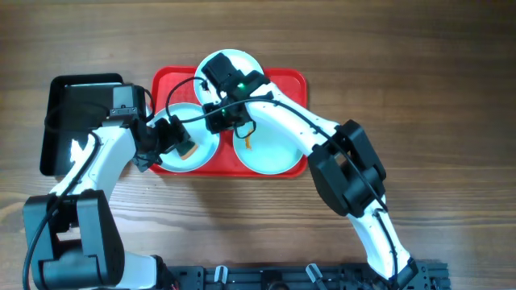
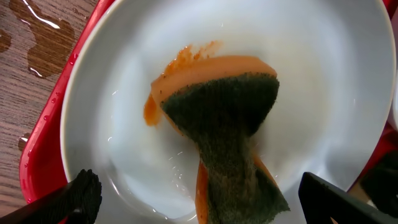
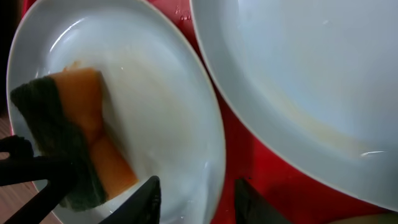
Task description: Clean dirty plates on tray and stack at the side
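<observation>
Here three plates point(image 1: 270, 153) sit in the tray point(image 1: 292, 80), the orange-smeared left plate point(image 2: 124, 93) holding a sponge point(image 2: 224, 118) between the wide-spread fingers of the left gripper point(image 2: 208, 198), while the right gripper point(image 3: 198, 200) straddles its rim, fingers narrowed, grip unclear.

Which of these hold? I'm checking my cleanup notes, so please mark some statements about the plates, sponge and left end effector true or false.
1. Three plates sit on the red tray. True.
2. The plates are stacked. False: they lie spread across the tray.
3. The sponge is blue. False: it is orange with a dark green scouring face.
4. The left end effector is open. True.
5. An orange smear marks the plate under the sponge. True.
</observation>
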Controlling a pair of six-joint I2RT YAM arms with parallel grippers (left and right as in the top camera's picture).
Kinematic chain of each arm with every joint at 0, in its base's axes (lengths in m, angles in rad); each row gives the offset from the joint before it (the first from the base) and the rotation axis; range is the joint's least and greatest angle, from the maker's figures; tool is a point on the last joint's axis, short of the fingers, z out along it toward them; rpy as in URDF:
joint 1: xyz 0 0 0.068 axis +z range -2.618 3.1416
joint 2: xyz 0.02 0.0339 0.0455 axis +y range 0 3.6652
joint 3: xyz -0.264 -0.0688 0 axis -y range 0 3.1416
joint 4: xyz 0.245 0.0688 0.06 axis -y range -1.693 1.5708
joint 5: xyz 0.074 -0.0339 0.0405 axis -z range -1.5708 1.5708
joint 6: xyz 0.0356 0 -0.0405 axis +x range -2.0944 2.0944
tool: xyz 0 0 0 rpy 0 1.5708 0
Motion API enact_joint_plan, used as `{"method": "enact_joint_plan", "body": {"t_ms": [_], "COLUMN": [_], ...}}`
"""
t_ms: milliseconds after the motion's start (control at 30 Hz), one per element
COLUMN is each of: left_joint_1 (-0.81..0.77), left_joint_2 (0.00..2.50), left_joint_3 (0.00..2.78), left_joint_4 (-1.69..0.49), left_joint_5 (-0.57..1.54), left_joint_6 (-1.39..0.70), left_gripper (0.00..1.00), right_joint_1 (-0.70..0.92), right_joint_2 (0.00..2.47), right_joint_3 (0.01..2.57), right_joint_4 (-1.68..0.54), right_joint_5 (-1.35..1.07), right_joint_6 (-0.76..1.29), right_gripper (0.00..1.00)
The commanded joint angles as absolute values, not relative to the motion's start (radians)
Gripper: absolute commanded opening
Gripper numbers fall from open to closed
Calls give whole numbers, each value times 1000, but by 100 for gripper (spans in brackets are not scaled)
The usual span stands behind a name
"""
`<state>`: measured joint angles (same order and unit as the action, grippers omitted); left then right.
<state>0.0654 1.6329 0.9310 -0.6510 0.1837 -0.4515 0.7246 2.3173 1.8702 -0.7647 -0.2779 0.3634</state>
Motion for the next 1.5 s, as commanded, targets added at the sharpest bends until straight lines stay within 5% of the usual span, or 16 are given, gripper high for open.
{"method": "enact_joint_plan", "body": {"t_ms": [0,267,467,600,733,900,1200,1467], "left_joint_1": [70,70,69,69,69,70,55,-35], "left_joint_2": [1638,1638,1638,1638,1638,1638,1638,1638], "left_joint_3": [920,920,920,920,920,934,949,967], "left_joint_4": [-675,-674,-674,-674,-675,-675,-677,-660], "left_joint_5": [159,159,159,164,275,364,218,53], "left_joint_6": [-461,-461,-461,-461,-451,-426,-518,-570], "left_gripper": [100,100,100,100,100,83,73,88], "right_joint_1": [733,733,733,732,731,731,701,693], "right_joint_2": [2366,2394,2394,2394,2394,2394,2394,2394], "right_joint_3": [1857,1857,1858,1858,1864,1884,1893,1893], "right_joint_4": [-760,-760,-758,-755,-757,-773,-794,-794], "right_joint_5": [-219,-190,-190,-190,-191,-191,-191,-191], "right_joint_6": [407,419,421,422,422,422,474,474], "right_gripper": [35,36,25,8,5,4,4,4]}}
